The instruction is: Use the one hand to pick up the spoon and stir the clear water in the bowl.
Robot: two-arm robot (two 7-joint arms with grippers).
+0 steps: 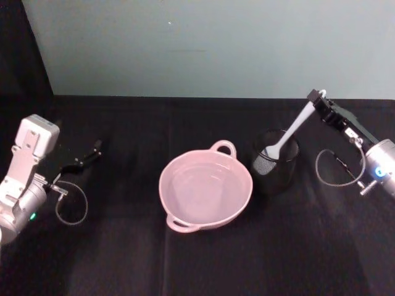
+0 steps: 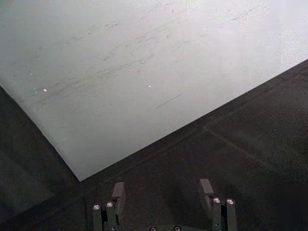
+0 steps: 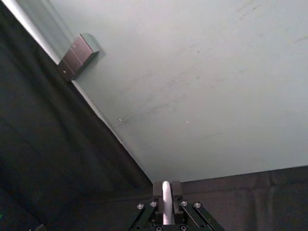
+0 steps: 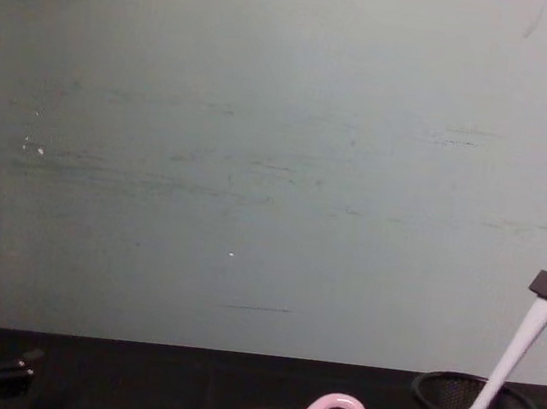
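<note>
Spoon (image 1: 289,132) — one, in right tool (image 1: 316,98) — one bowl (image 1: 178,185)

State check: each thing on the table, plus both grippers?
spoon: tilted, head in the mesh cup, handle end gripped.
mesh cup: upright, holding the spoon's head.
bowl: upright, holds water, no spoon in it.
right gripper: shut on the spoon.
left gripper: open, empty, parked at far left.

My desk (image 1: 123,259) is draped in black cloth. On it stand the pink bowl (image 1: 210,225), mid-desk, and a black mesh cup (image 1: 281,176) just to its right.
</note>
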